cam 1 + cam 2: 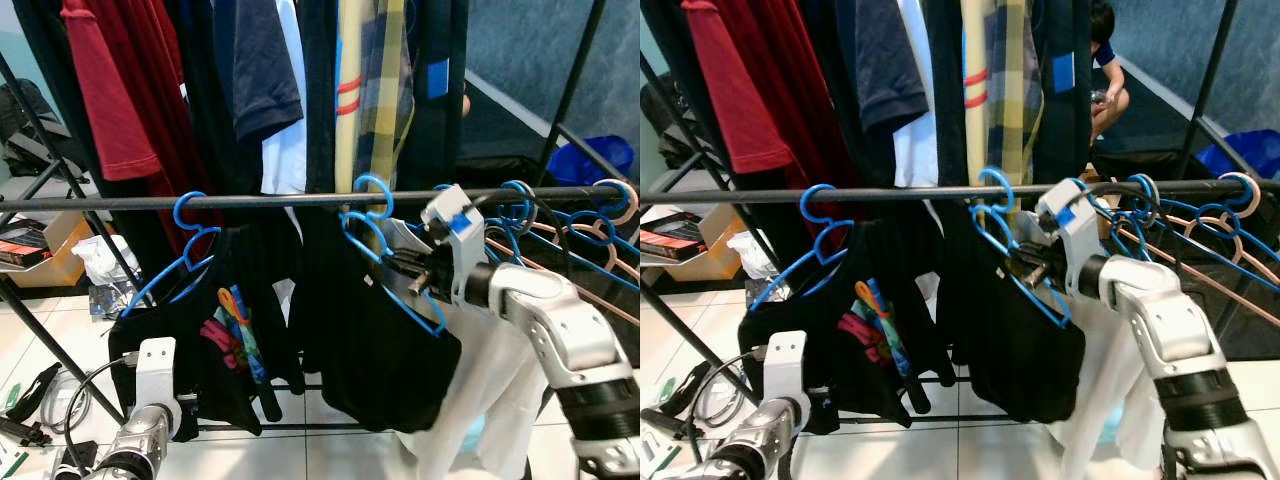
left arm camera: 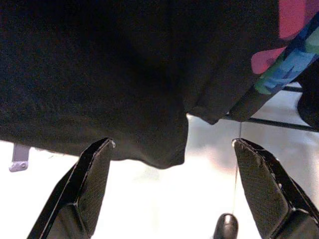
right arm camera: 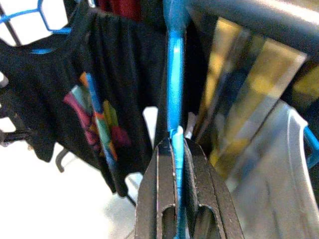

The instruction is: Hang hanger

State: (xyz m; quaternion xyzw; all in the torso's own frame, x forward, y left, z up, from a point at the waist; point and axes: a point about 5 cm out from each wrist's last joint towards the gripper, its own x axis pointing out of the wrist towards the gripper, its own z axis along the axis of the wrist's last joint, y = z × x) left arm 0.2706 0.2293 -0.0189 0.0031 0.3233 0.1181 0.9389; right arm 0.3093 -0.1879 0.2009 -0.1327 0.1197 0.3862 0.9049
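While the rail (image 1: 250,200) already carries the hook of the blue hanger (image 1: 385,262) with its black shirt (image 1: 385,360), the right gripper (image 1: 408,278) is clamped on it and still moving. Below, the left gripper (image 2: 172,191) hangs apart.

The place looks like a laundry or clothes-storage corner of an indoor room, kept in a lived-in, cluttered way. A black metal clothes rail (image 1: 250,200) on slanted black legs crosses the scene, hung with blue plastic hangers (image 1: 190,215) and pink ones at its far end. Above it hang many garments: a red shirt (image 1: 110,80), a navy T-shirt (image 1: 262,65), a yellow plaid cloth (image 1: 385,80). The floor is pale glossy tile (image 1: 300,450), strewn with black cables (image 1: 60,400) and an open cardboard box (image 1: 55,255). A person (image 1: 1105,70) crouches behind the rack.
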